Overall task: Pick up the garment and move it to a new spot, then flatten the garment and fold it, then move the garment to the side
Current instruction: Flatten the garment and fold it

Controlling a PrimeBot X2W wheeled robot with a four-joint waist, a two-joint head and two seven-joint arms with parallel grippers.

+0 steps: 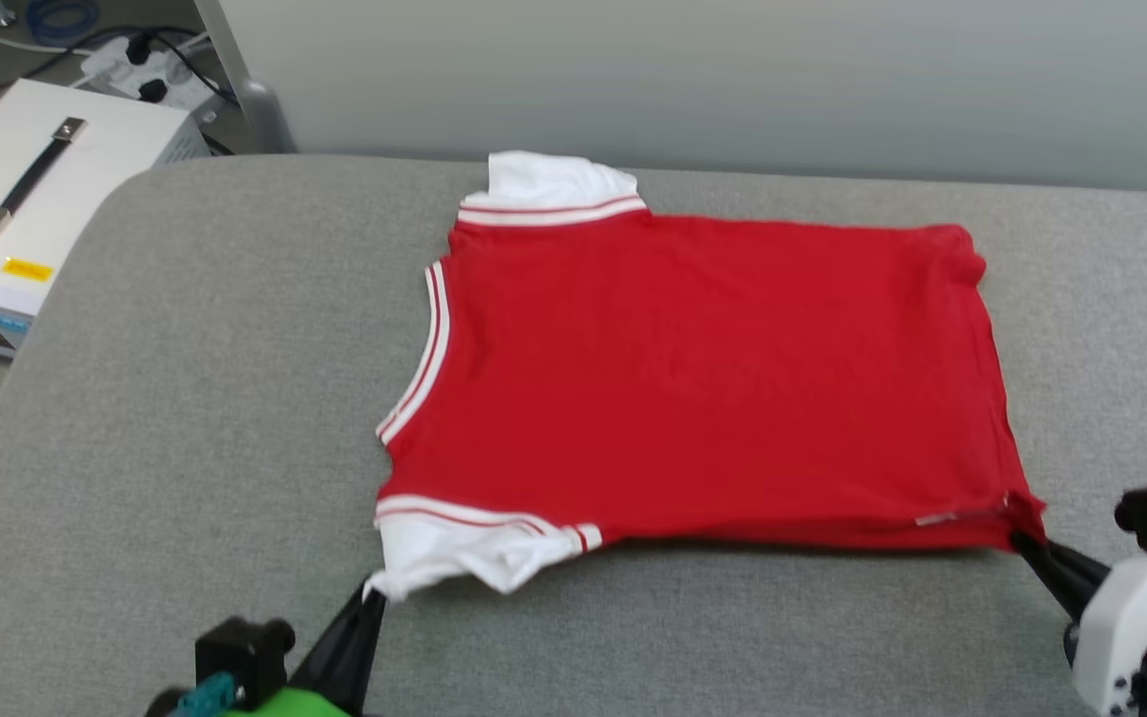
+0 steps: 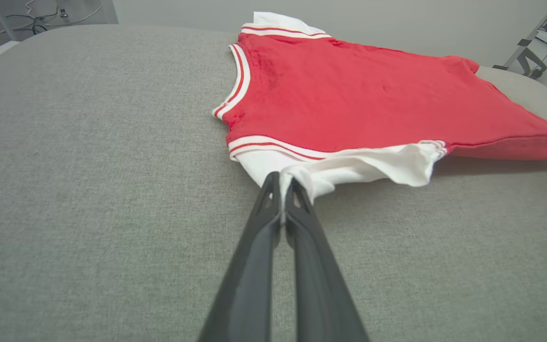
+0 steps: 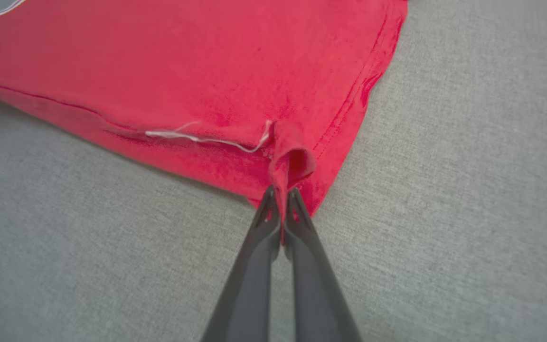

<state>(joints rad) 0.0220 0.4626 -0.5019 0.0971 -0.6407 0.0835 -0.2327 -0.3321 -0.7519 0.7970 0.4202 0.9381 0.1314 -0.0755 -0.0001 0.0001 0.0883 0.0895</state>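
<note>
Across the middle of the head view, the red jersey T-shirt (image 1: 713, 378) lies spread flat on the grey cushioned surface (image 1: 185, 398), plain red side up, with its striped neckline toward the left of the frame and its hem toward the right. One white sleeve (image 1: 554, 179) sits at the shirt's upper edge. The near sleeve (image 1: 464, 548) lies at its lower left.

At the lower left of the frame, the left gripper (image 1: 371, 596) has its two dark fingers pressed together on the edge of that near sleeve, and the left wrist view shows white cloth pinched between the tips. At the lower right, the right gripper (image 1: 1027, 543) is clamped on the shirt's near hem corner. The right wrist view shows a small fold of red fabric bunched at its tips, beside a thin white strand (image 3: 197, 137).

A white box (image 1: 36, 199) with a black handle stands in the upper left corner.
</note>
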